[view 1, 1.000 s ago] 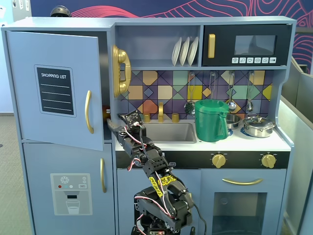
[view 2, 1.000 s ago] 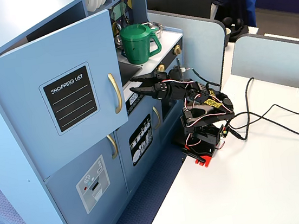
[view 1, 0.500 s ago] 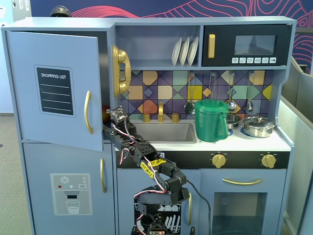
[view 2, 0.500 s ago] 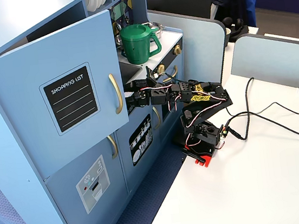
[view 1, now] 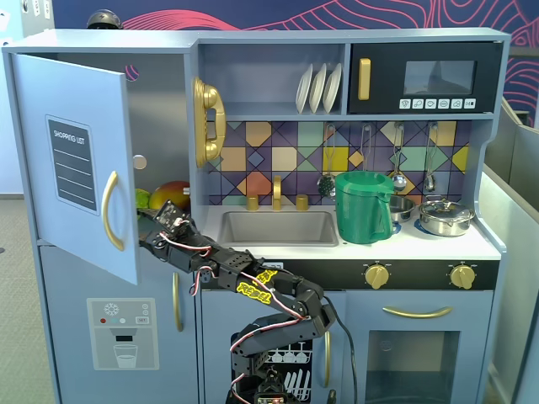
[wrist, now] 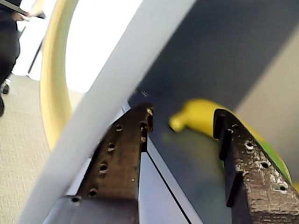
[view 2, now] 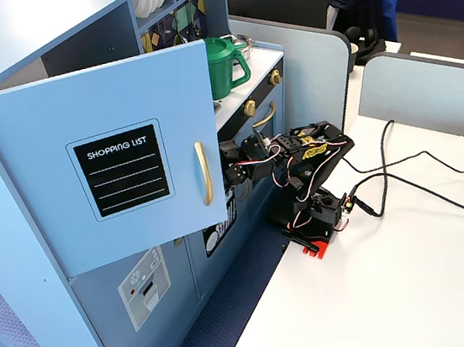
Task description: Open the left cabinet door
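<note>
Behind the swung-out left cabinet door (view 1: pixel 76 160), toy fruit (view 1: pixel 168 195) sits inside; jaws parted, empty.

You get even, bright indoor light in both fixed views, with sharp detail and only soft shadows; the inside of the open cabinet (view 1: pixel 156 109) at the left of the frame sits darker. Glare washes the white table (view 2: pixel 415 286) at the lower right of its frame. Your wrist view is soft: the door edge (wrist: pixel 98 107) crossing the frame blurs, and the upper left blows out to white.
</note>
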Available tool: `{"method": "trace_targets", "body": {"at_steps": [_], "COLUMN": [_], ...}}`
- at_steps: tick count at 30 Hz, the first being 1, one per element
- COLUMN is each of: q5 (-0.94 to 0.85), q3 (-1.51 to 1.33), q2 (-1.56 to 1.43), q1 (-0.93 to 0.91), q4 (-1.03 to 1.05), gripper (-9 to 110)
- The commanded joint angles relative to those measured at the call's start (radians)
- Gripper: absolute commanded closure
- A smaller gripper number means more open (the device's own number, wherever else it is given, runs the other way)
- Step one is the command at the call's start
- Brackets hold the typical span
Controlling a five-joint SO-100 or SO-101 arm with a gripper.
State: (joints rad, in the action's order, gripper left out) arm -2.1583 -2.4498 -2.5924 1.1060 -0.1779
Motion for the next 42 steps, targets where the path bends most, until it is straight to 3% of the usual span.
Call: {"method": "trace_targets", "body": {"at_steps": [1, 22, 25, 30, 37, 42], "q5": [-0.037, -0.133, -0.078, 0.089, 0.417, 0.632], "q3": [0.061, 0.086, 0.08, 0.015, -0.087, -0.133], "q2": [0.025, 0.175, 0.138, 0.003, -0.29, -0.38], "q1": [0.063, 0.245, 0.123, -0.25, -0.739, -0.963], "q4": [-0.072, -0.229, -0.206, -0.038, 0.531, 0.954], "gripper": [93, 94, 94, 94, 95, 95]}}
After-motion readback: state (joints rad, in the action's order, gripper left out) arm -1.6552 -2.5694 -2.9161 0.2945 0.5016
